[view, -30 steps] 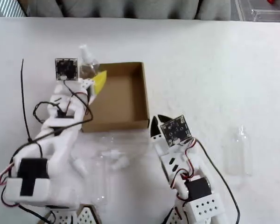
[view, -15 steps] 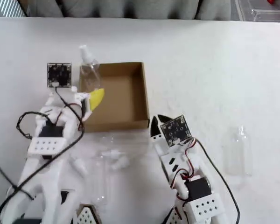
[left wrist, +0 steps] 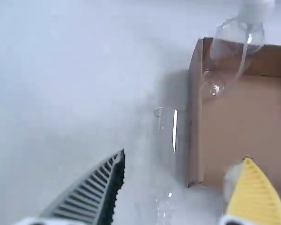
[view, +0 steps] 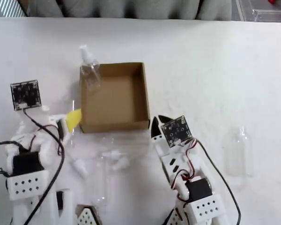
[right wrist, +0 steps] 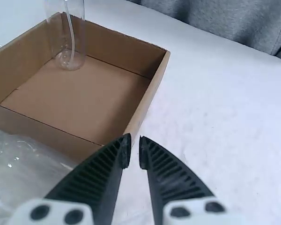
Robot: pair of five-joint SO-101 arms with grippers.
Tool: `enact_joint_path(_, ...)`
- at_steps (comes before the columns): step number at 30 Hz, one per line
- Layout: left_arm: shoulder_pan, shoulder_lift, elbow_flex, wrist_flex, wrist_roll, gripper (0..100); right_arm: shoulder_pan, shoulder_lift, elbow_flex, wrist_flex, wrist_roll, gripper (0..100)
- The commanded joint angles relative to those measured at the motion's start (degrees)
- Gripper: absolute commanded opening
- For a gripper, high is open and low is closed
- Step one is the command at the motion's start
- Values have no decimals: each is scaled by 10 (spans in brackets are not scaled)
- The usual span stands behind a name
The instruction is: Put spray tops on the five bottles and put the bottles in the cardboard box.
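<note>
One capped bottle stands in the cardboard box ahead of the wide-open left gripper, the right gripper sits closed on nothing, so four to go, I reckon.

Nothing legible from my station.
I can read no lettering, label or number on the open brown cardboard box or the clear plastic spray bottle.

Your left end effector hangs just beside the cardboard box, at its near-left corner. A spray-topped bottle stands inside the far-left corner.
</note>
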Motion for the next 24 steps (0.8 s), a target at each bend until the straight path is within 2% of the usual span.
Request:
enact_joint_path(1,-9,-42,-4,85,-33,350,7,-3,5,1,1,15)
enact_joint_path(5,-17,-58,-2,142,-35,350,19,-7,5,6,1,15)
enact_joint_path(9,8,-68,42,149,-36,338,22,-7,5,6,1,15)
enact_joint_path(12,44,-68,86,119,-36,234,22,-7,5,5,1,15)
enact_joint_path(16,76,-68,140,46,-36,6,22,-7,5,5,1,15)
enact_joint_path(19,87,-67,165,16,-33,72,22,-7,5,5,1,15)
enact_joint_path(22,105,-66,180,-11,-32,21,22,-7,5,5,1,15)
enact_joint_path(24,115,-65,187,-30,-31,26,21,-7,5,5,1,15)
